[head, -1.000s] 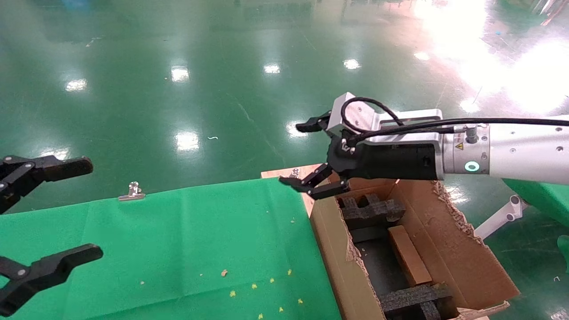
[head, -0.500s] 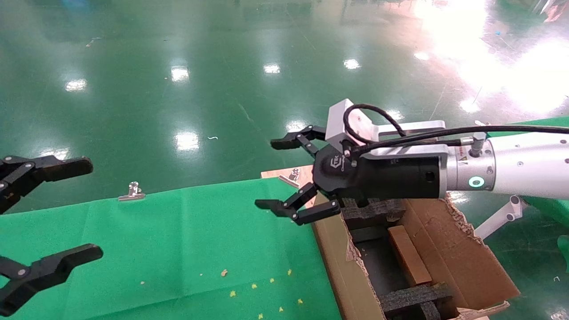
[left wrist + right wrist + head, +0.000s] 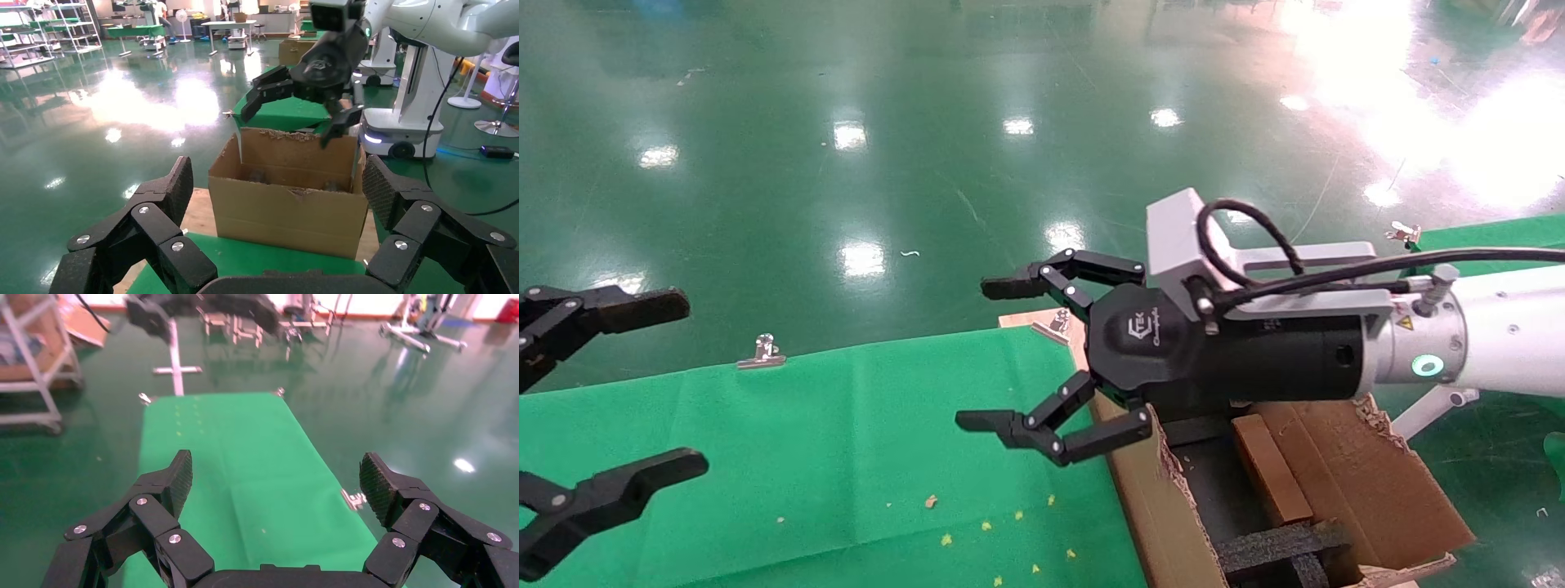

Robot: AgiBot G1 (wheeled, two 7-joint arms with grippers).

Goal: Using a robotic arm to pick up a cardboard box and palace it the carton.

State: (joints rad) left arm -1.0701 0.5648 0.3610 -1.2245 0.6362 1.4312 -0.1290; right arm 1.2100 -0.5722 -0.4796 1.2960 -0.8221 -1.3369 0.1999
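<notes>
The small brown cardboard box (image 3: 1269, 469) lies inside the large carton (image 3: 1387, 482), between black foam blocks (image 3: 1279, 545). My right gripper (image 3: 989, 354), on the white arm (image 3: 1508, 347), is open and empty. It hovers over the far right corner of the green table, just left of the carton. The left wrist view shows it (image 3: 294, 101) above the carton (image 3: 287, 211). Its own view shows the open gripper (image 3: 276, 474) over green cloth. My left gripper (image 3: 666, 385) is open and empty at the far left, and also shows in its own view (image 3: 278, 184).
A green cloth (image 3: 846, 457) covers the table, held by metal clips (image 3: 762, 351) at its far edge, with yellow crumbs (image 3: 985, 527) near the front. The carton stands on a wooden board (image 3: 1042, 317). A white robot base (image 3: 398, 131) stands behind the carton.
My right gripper has moved left and nearer, from above the carton's far end to over the table edge, still open. The small box has stayed in the carton. The left arm has not moved.
</notes>
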